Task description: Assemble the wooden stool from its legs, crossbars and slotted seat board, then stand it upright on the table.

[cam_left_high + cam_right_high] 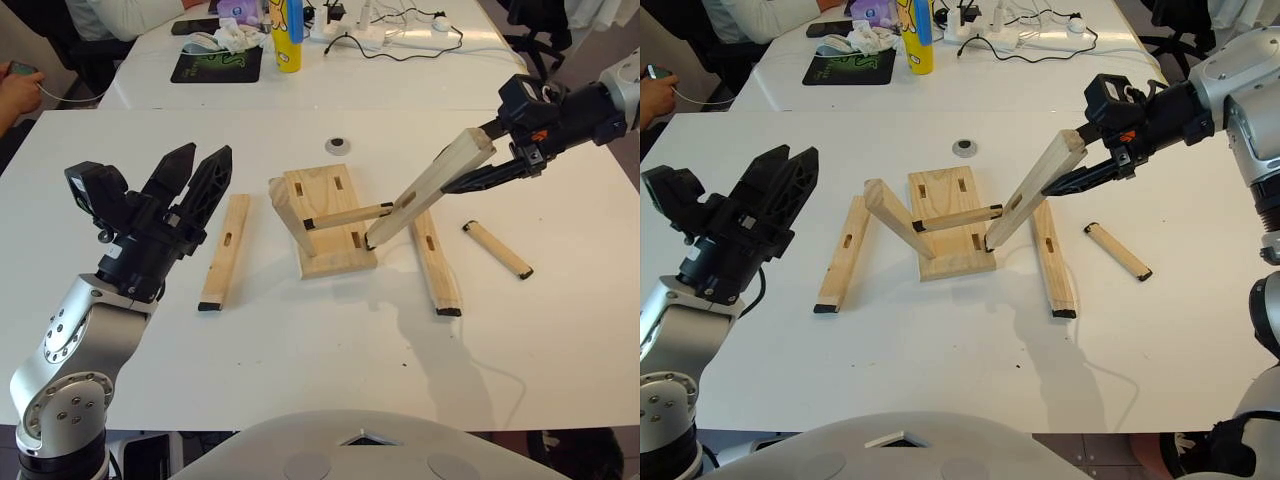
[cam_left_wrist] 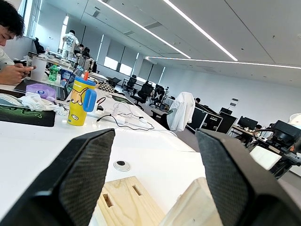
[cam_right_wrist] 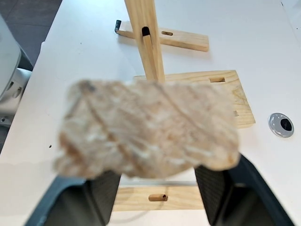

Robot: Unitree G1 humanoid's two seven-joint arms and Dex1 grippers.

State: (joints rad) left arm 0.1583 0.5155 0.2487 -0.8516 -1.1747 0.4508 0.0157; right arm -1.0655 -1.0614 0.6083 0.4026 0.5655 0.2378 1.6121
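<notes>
Nearest, at left: left gripper point(image 1: 203, 155), splayed and empty, above a loose leg point(image 1: 224, 250). Mid-table: seat point(image 1: 335, 262), lying flat. Beyond: right gripper point(image 1: 495, 160), clamped on the tilted leg point(image 1: 435, 185), foot by a slot. Probably light, stiff, smooth wood; best gripped across flat faces near an end.

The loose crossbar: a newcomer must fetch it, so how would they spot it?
On the white table, look to the robot's right of the seat board, past the leg lying flat. The crossbar lies alone there, the shortest piece, without slots.
</notes>
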